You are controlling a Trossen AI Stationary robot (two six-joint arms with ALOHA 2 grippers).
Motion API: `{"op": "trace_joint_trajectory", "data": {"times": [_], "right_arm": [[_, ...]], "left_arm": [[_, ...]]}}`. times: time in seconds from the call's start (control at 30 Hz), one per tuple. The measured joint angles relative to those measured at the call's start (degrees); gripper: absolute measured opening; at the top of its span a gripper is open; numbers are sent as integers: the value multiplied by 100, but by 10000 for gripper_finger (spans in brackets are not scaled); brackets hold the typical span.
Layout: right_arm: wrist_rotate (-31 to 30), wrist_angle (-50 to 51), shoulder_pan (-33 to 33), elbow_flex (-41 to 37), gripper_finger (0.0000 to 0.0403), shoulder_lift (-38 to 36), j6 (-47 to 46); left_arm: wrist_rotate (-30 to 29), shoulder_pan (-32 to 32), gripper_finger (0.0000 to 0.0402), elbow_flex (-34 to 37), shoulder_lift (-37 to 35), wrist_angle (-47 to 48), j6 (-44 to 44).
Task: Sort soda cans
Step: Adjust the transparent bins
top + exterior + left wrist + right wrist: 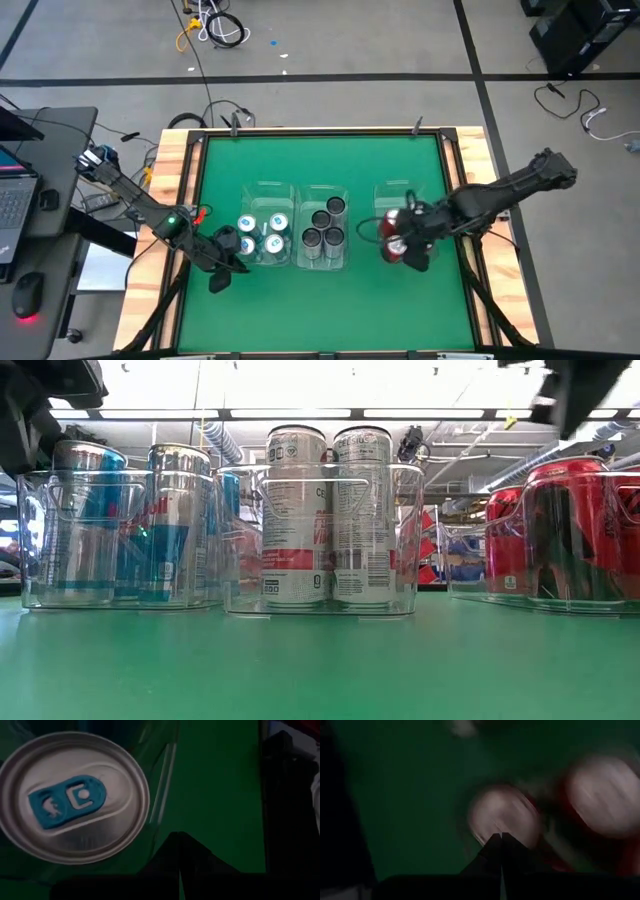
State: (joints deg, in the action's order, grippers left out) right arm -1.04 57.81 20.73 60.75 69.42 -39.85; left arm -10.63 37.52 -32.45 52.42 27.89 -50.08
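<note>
— Near the middle of the green bench [320, 300] stand three clear bins [322, 240] in a row, and the soda cans are already in them. What should the arms mind now?

— Both claws are pinched fully shut and hold nothing. The left claw [222, 272] hovers just beside the bin nearest the bench's left edge; the right claw [408, 250] hangs over the red cans [392, 240] in the bin nearest the right edge. To finish cleanly, each should lift straight up before swinging away, so no finger clips a bin wall or tips a can.

— How do the cans look?

— Upright and grouped by kind: silver cans with blue tabs [70, 800] on the left, grey-silver cans [325, 510] in the middle bin, red ones on the right. By that, sorting seems nearly done.
</note>
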Motion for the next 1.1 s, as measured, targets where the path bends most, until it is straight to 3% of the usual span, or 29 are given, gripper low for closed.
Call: {"op": "trace_joint_trajectory", "data": {"times": [0.33,0.8,0.97,1.1], "right_arm": [[-415,3042,220,-32,0,-635,-3082],[-458,2102,82,-1942,0,-1917,-4261],[-920,2025,-48,-1898,0,-1956,-4366],[-925,1979,-211,-1939,0,-1905,-4361]], "left_arm": [[0,0,0,0,2,-25,-108],[0,0,0,0,0,-23,26],[-2,0,0,0,0,-25,28],[-4,0,0,-2,0,-21,29]]}}
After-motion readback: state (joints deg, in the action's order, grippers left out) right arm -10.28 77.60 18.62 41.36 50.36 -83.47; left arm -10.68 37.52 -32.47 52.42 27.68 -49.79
